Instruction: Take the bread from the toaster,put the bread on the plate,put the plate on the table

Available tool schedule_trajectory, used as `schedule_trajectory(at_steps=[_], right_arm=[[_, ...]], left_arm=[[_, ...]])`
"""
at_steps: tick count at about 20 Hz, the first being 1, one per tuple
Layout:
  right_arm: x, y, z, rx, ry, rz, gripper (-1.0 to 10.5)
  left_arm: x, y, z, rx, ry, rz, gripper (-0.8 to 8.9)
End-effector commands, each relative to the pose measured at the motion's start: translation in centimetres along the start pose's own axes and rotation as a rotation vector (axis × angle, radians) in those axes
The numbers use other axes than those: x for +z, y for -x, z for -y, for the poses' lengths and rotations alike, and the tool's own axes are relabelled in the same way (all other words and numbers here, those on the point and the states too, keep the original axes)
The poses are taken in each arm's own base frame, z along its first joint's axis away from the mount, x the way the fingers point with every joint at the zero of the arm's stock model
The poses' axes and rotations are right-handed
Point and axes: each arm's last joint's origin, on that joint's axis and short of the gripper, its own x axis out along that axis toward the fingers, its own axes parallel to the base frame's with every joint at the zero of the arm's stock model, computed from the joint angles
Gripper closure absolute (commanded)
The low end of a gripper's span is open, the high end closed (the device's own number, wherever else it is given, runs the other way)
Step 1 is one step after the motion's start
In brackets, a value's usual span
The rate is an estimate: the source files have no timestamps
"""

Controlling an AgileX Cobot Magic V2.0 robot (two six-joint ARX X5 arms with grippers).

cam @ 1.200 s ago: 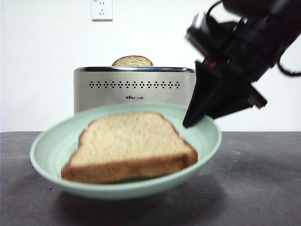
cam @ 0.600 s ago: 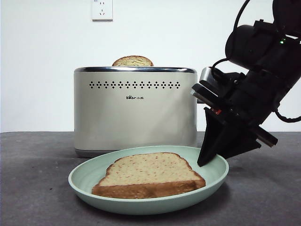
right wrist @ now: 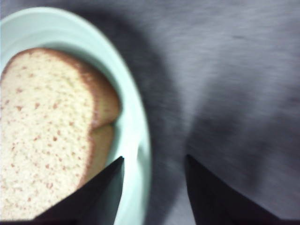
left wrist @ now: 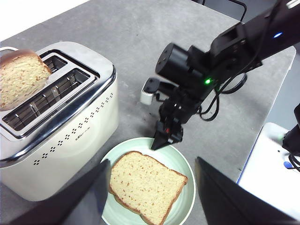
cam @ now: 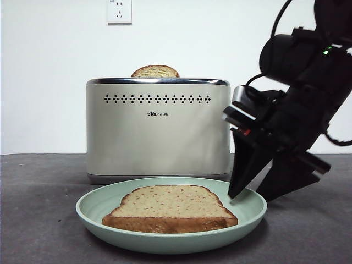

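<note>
Bread (cam: 170, 207) lies flat on the plate (cam: 93, 212), which rests on the desk (cam: 33, 220) just in front of the toaster (cam: 158, 129) — crust base toward the front camera, domed top toward the toaster. A second slice (cam: 155, 71) stands upright in a toaster slot. Right end effector (right wrist: 152, 187) — released, straddling the plate rim. Left end effector (left wrist: 150, 187) hangs above, released.

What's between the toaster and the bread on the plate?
Only the plate's own green rim and a little dark table; nothing else. The left wrist view shows it best, between the toaster and the bread.
</note>
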Motion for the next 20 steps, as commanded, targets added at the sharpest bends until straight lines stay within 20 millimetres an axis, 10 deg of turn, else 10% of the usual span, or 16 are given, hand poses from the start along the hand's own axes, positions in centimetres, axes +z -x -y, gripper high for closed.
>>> schedule_trajectory(at_steps=[1, 11, 20], right_arm=[[0.4, 2.1, -1.0, -0.021, 0.04, 0.072, 7.3], [-5.1, 15.8, -8.3, 0.137, 0.314, 0.405, 7.7], [-8.1, 18.3, -9.9, 0.204, 0.412, 0.453, 9.4]], left_arm=[[0.5, 0.2, 0.1, 0.0, -0.007, 0.017, 5.18], [0.2, 0.0, 0.1, 0.003, 0.005, -0.022, 5.18], [-0.2, -0.6, -0.2, 0.04, 0.025, -0.089, 8.06]])
